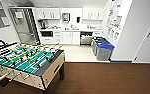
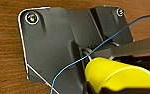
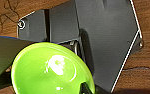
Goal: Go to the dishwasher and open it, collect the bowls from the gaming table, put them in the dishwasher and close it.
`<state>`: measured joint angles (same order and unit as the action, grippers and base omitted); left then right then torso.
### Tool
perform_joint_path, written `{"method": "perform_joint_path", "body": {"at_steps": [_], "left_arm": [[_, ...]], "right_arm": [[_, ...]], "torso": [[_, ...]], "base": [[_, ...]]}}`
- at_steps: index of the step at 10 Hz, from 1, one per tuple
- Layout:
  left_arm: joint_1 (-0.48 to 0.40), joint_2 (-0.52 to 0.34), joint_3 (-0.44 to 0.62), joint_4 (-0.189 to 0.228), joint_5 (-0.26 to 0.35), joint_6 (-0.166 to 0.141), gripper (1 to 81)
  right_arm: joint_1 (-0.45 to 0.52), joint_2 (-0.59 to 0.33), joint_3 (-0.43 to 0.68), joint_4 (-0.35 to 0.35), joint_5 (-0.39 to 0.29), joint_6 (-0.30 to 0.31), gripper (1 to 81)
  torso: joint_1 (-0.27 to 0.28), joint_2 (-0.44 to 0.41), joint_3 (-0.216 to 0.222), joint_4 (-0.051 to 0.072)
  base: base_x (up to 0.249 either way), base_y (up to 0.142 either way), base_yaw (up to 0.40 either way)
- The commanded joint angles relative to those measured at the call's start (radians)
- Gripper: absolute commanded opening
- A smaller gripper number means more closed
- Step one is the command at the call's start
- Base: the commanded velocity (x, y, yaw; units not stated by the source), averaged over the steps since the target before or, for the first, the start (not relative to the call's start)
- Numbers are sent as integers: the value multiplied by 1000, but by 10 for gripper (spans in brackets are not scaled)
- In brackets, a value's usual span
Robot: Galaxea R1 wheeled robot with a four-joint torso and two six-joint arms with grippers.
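With the open dishwasher (image 1: 86, 38) ahead beyond the foosball table (image 1: 26, 62), each gripper carries one bowl for loading: left a yellow bowl (image 2: 118, 75), right a green bowl (image 3: 51, 70).

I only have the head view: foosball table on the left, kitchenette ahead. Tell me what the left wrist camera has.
Observer: A yellow bowl sits close under that camera, with brown floor behind it.
Operator: Now give me the right wrist.
Observer: A light green bowl is there, its inside facing the camera and empty.
Operator: Confirm both grips.
Observer: I can tell from both wrist views that the bowls are held by the edge in the gripper fingers. I can add that a thin blue cable crosses the dark plate in the left one.
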<state>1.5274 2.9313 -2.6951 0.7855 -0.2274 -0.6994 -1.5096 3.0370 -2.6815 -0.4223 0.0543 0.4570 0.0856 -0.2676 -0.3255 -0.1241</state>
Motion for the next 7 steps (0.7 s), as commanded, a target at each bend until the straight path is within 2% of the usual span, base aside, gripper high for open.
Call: {"method": "perform_joint_path", "body": {"at_steps": [1, 4, 7], "left_arm": [[-20, -13, -5, 9, 39, 6, 10], [-22, -13, -5, 9, 39, 8, 10], [-19, -12, -5, 11, 39, 8, 10]], "right_arm": [[27, 9, 9, -7, -50, -3, 10], [24, 9, 9, -7, -47, -3, 10], [22, 7, 8, -7, -47, -3, 10]], "torso": [[0, 0, 0, 0], [0, 0, 0, 0], [-1, 0, 0, 0]], "base": [[146, 0, 0], [147, 0, 0], [150, -67, 0]]}}
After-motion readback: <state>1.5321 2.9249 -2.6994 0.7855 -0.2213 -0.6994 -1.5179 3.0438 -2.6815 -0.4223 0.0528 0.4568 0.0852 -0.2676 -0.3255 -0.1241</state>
